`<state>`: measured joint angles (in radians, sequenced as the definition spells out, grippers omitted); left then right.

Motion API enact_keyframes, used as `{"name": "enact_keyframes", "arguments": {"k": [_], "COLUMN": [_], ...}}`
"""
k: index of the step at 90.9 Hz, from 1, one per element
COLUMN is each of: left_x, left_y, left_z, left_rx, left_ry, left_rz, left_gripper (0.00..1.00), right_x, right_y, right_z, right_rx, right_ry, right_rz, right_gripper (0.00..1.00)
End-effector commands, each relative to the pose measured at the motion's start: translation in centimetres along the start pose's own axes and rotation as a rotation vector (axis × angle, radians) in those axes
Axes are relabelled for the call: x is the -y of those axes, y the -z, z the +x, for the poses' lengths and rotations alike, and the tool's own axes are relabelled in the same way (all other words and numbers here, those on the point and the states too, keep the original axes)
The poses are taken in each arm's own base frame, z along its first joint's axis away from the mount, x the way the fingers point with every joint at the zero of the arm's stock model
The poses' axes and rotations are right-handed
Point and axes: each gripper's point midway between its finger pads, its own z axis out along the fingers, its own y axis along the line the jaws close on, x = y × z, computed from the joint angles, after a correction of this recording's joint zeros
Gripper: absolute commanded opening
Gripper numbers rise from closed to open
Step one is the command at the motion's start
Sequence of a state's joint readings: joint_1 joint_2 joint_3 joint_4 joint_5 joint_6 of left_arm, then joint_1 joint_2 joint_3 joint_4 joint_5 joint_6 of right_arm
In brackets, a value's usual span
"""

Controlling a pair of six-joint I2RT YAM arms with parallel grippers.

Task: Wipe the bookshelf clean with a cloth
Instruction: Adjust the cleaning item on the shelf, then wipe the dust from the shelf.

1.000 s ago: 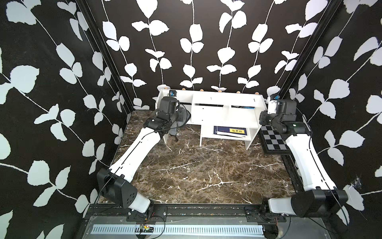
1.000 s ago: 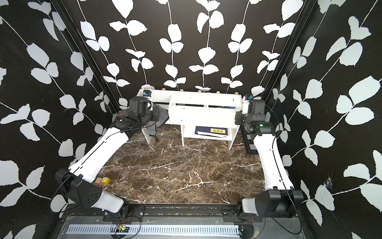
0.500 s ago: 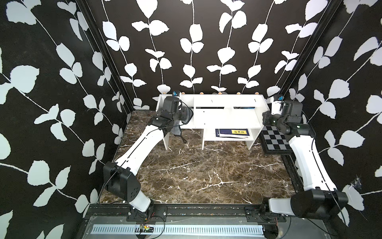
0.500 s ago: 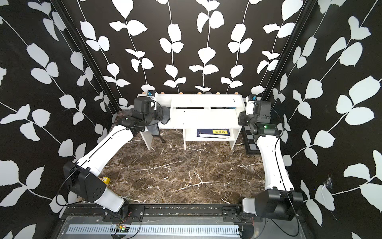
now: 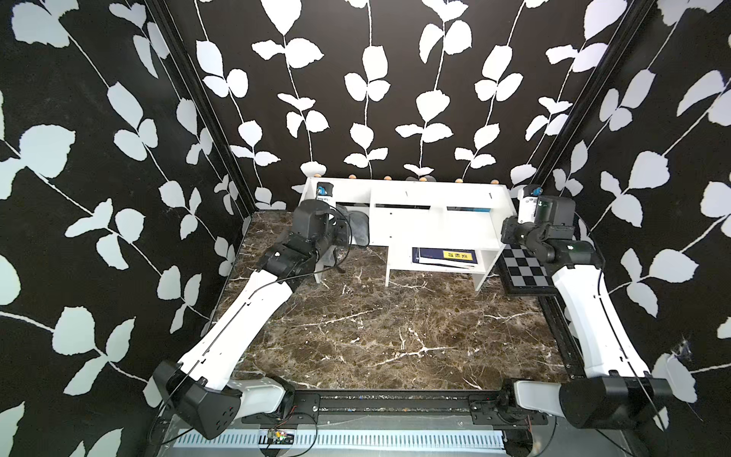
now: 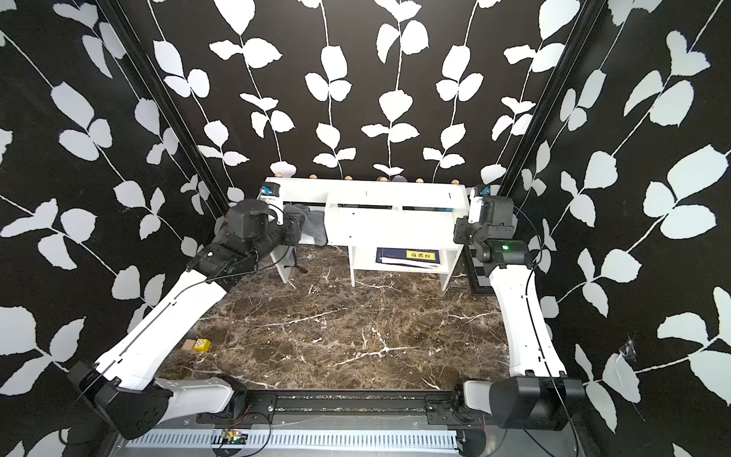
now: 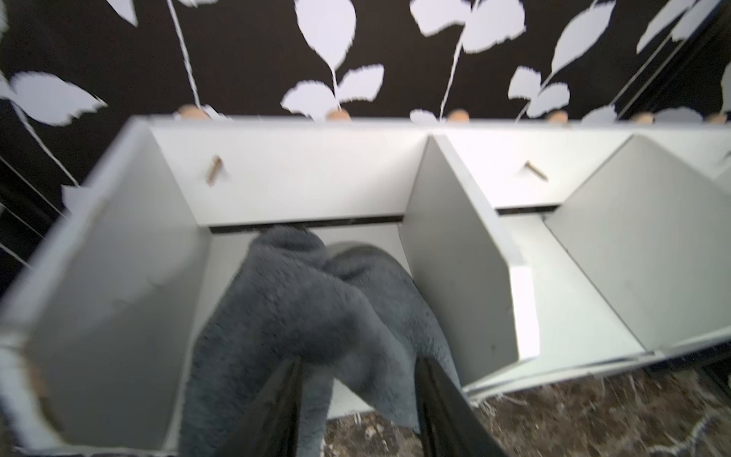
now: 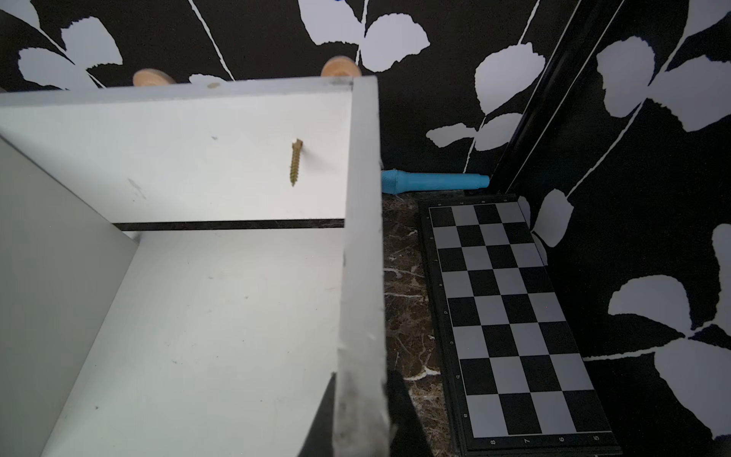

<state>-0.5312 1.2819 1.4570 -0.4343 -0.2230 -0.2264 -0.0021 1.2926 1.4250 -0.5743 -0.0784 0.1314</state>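
The left arm (image 5: 245, 316) is reaching forward from the near rail, with its wrist bending toward the back. The left gripper (image 7: 356, 380) is holding its fingers apart, with the cloth (image 7: 296, 300) lying loosely between them. The right arm (image 5: 585, 316) is extending forward likewise. The right gripper (image 8: 362, 399) is clamping the end panel of the bookshelf (image 8: 364, 237).

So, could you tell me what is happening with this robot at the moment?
The right gripper is clamped on the end panel of the white bookshelf, apparently to steady it. The left gripper sits with its jaws apart at the dark grey cloth. The cloth lies bunched in the end compartment on the left arm's side and spills over the front edge. A checkered board lies beside the shelf, untouched.
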Motion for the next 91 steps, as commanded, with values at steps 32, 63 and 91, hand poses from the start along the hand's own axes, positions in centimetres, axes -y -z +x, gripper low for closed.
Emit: {"name": "enact_keyframes", "arguments": {"k": [32,63,91], "left_x": [-0.4,1.2,-2.8], "left_y": [-4.7,-8.0,-7.8], "left_z": [7.6,5.1,-2.0], "left_rx": [-0.249,-0.227,-0.037], "left_ry": [-0.011,-0.010,0.078], "left_rz": [-0.046,0.004,-0.099], "left_gripper": [0.65,0.00,0.00], "right_x": [-2.4,-2.3,-3.4], "right_y": [1.8,1.3,0.4], "right_z": [-2.1,-1.8,-1.7], "right_rx": [0.052,0.037,0.038], "right_ry": [-0.136,-0.123,-0.100], "right_rz": [-0.097,-0.090,-0.179], "right_gripper": [0.00,0.00,0.00]}}
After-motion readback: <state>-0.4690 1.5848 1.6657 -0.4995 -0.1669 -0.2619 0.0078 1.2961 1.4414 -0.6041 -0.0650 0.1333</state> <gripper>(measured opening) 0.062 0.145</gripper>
